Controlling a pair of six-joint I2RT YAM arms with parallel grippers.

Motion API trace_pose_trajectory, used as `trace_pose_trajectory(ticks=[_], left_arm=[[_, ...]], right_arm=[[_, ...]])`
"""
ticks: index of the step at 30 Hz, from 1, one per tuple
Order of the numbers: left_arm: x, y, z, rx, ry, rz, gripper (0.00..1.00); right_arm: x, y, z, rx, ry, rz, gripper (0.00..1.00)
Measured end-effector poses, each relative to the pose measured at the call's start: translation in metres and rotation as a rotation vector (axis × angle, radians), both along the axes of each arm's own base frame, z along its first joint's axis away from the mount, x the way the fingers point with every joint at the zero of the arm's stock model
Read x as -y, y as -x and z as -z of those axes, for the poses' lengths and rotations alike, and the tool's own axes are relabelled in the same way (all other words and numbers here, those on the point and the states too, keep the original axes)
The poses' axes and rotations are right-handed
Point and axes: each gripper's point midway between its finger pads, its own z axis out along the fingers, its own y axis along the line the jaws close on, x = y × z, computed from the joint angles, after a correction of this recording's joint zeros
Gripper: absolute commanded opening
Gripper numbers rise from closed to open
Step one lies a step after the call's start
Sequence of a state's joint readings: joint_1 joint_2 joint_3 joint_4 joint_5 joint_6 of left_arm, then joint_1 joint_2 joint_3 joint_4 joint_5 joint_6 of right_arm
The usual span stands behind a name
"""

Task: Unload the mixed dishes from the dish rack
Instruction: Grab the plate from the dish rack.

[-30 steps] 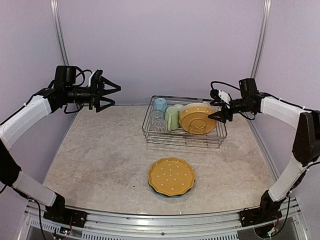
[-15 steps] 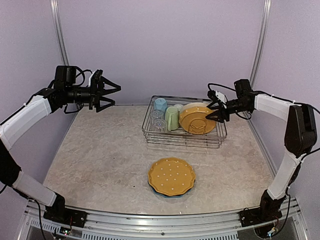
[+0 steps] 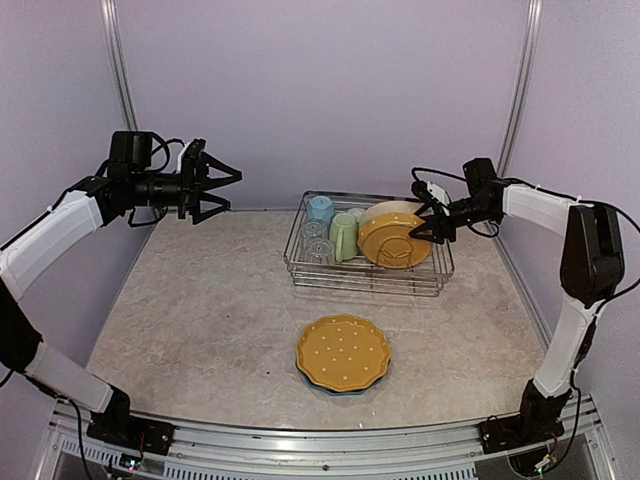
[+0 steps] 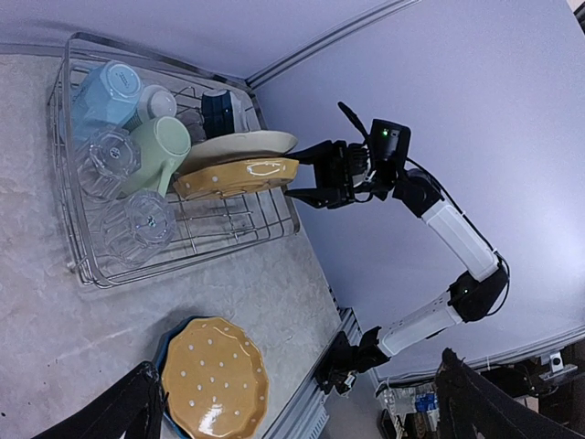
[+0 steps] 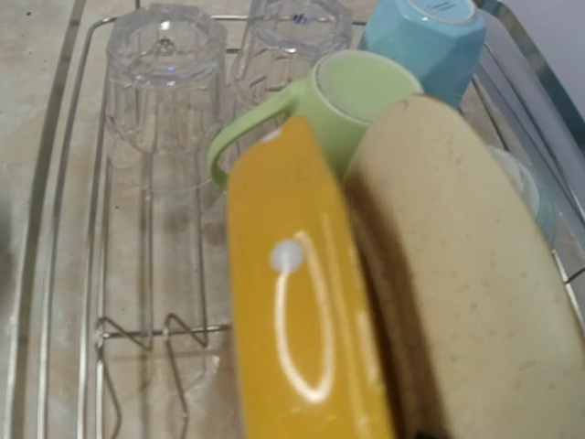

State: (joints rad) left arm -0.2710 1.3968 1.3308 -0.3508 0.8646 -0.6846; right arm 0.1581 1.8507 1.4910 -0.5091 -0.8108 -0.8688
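Top external view shows the dotted yellow-orange plate [image 3: 393,240] standing on edge at the right end of the dish rack [image 3: 368,277], its right edge between the parted fingers of the right gripper [image 3: 420,228]. The right arm reaches in from the right. The left gripper [image 3: 225,181] hangs wide open and empty, high over the far-left corner of the table [image 3: 200,320].

Bright, even light; right wrist view blurred, glare streaks the yellow plate [image 5: 302,293].

My table [image 3: 190,300] is pale mottled stone. Plain lilac walls [image 3: 320,90] close it in, with metal posts [image 3: 119,70] at the far corners.
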Motion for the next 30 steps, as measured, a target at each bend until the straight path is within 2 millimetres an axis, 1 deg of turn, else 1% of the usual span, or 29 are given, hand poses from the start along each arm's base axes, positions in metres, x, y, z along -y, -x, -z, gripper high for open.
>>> trace_pose_trajectory(ticks=[2, 7, 9, 12, 15, 18, 20, 22, 24, 26, 28, 30], left_arm=[[0.0, 0.0, 0.0, 0.0, 0.0, 0.0, 0.99], [0.0, 0.0, 0.0, 0.0, 0.0, 0.0, 0.99], [0.0, 0.0, 0.0, 0.0, 0.0, 0.0, 0.99], [0.0, 0.0, 0.0, 0.0, 0.0, 0.0, 0.99], [0.0, 0.0, 0.0, 0.0, 0.0, 0.0, 0.99], [0.0, -0.001, 0.001, -0.003, 0.0, 0.0, 0.99], [0.0, -0.001, 0.001, -0.003, 0.0, 0.0, 0.99], [0.0, -0.001, 0.001, -0.003, 0.0, 0.0, 0.99], [0.0, -0.001, 0.001, -0.003, 0.0, 0.0, 0.99], [0.0, -0.001, 0.001, -0.003, 0.0, 0.0, 0.99], [0.001, -0.001, 0.001, -0.004, 0.0, 0.001, 0.99], [0.001, -0.001, 0.001, -0.005, 0.001, 0.001, 0.99]], right_arm=[[0.0, -0.004, -0.001, 0.001, 0.002, 0.0, 0.48], [-0.006, -0.014, -0.003, 0.002, 0.013, -0.009, 0.48], [-0.007, -0.016, 0.001, -0.006, 0.022, -0.011, 0.48], [-0.011, -0.015, 0.012, -0.034, 0.041, -0.02, 0.48], [-0.017, -0.012, 0.023, -0.057, 0.063, -0.03, 0.45], [-0.021, -0.009, 0.03, -0.075, 0.082, -0.037, 0.37], [-0.021, -0.008, 0.031, -0.076, 0.089, -0.036, 0.32], [-0.022, -0.01, 0.029, -0.074, 0.094, -0.033, 0.27], [-0.022, -0.014, 0.027, -0.06, 0.102, -0.036, 0.18], [-0.023, -0.014, 0.025, -0.043, 0.106, -0.061, 0.12], [-0.025, -0.01, 0.027, -0.067, 0.115, -0.069, 0.08], [-0.025, -0.009, 0.026, -0.074, 0.122, -0.066, 0.07]])
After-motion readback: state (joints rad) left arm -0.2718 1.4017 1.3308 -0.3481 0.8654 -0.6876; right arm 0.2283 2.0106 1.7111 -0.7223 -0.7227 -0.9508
